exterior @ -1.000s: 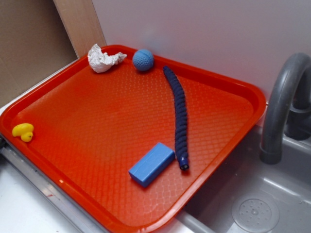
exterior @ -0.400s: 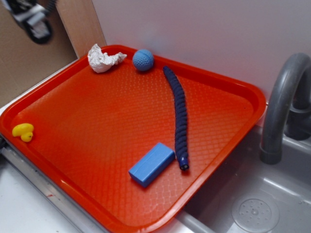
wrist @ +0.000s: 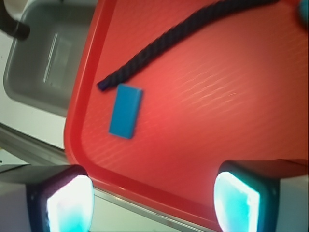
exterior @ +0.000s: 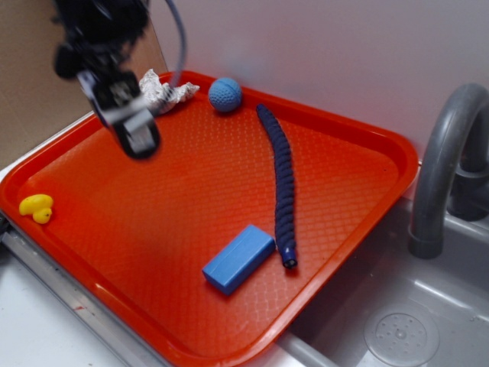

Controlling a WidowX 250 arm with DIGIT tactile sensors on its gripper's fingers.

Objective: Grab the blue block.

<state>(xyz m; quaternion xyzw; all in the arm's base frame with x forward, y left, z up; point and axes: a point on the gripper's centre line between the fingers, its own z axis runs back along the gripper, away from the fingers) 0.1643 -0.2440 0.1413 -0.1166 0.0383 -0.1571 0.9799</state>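
Observation:
The blue block (exterior: 239,258) lies flat on the orange tray (exterior: 191,176), near its front right edge. In the wrist view the blue block (wrist: 126,110) sits beside the end of the dark rope. My gripper (exterior: 130,126) hovers above the tray's back left part, far from the block. Its jaws stand wide apart with nothing between them, and the gripper (wrist: 152,203) shows only bare tray between its pads.
A dark navy braided rope (exterior: 283,183) runs from the tray's back to just right of the block. A knitted blue ball (exterior: 225,94) and crumpled white paper (exterior: 164,92) sit at the back. A yellow duck (exterior: 37,207) is at the left. A grey faucet (exterior: 443,168) and sink (exterior: 397,321) lie right.
My gripper came in from the upper left corner and dropped down over the tray's back left area. The objects on the tray have not moved.

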